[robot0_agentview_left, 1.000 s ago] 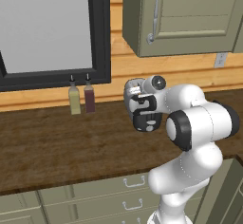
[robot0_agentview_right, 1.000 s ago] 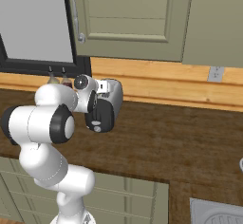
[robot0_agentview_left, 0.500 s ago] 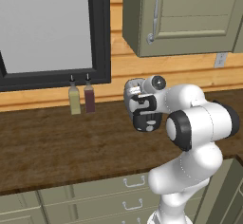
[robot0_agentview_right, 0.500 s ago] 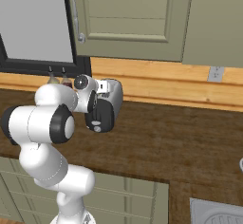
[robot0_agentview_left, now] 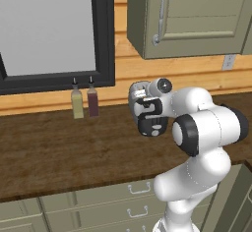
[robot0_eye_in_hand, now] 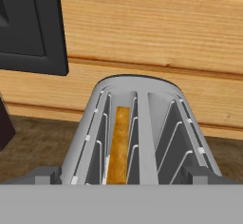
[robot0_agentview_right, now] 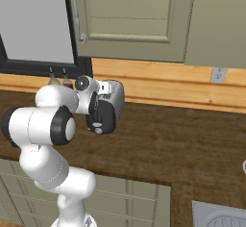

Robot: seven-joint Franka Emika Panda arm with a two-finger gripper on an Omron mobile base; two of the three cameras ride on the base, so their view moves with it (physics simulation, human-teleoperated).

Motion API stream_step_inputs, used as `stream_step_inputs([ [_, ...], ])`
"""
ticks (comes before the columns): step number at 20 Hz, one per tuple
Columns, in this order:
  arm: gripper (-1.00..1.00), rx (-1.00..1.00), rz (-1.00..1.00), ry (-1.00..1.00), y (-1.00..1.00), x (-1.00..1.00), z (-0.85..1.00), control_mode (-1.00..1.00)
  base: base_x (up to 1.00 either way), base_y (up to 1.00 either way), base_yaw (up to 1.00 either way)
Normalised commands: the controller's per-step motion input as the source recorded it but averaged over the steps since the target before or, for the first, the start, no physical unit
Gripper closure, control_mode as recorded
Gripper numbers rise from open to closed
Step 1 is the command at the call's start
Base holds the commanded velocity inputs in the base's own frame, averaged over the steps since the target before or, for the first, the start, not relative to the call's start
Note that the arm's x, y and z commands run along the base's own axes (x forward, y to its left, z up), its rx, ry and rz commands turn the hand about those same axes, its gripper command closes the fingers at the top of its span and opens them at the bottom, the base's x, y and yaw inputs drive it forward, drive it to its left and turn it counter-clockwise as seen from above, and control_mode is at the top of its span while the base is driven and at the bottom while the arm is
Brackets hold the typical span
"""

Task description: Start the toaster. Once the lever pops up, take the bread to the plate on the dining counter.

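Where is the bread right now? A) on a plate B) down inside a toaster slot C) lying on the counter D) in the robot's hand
B: the bread stands edge-up inside the left slot of the toaster, seen from above in the hand view.

The toaster [robot0_eye_in_hand: 137, 123] has a smooth, silver-grey metallic shell with a dull sheen. The bread [robot0_eye_in_hand: 118, 144] in its slot shows a rough, golden-brown crust edge. The worktop [robot0_agentview_left: 59, 147] is dark, matt wood with visible grain, and the wall [robot0_eye_in_hand: 156, 28] behind is lighter, smooth planked wood. The window frame [robot0_agentview_left: 104, 34] looks matt black.
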Motion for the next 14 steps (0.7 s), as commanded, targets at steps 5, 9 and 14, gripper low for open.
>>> stream_step_inputs([
  [5, -1.0, 0.0, 0.0, 0.0, 0.0, 0.0, 0.0, -1.0, 0.0, 0.0, 0.0],
  [9, -1.0, 0.0, 0.0, 0.0, 0.0, 0.0, 0.0, -1.0, 0.0, 0.0, 0.0],
  [14, -1.0, 0.0, 0.0, 0.0, 0.0, 0.0, 0.0, -1.0, 0.0, 0.0, 0.0],
])
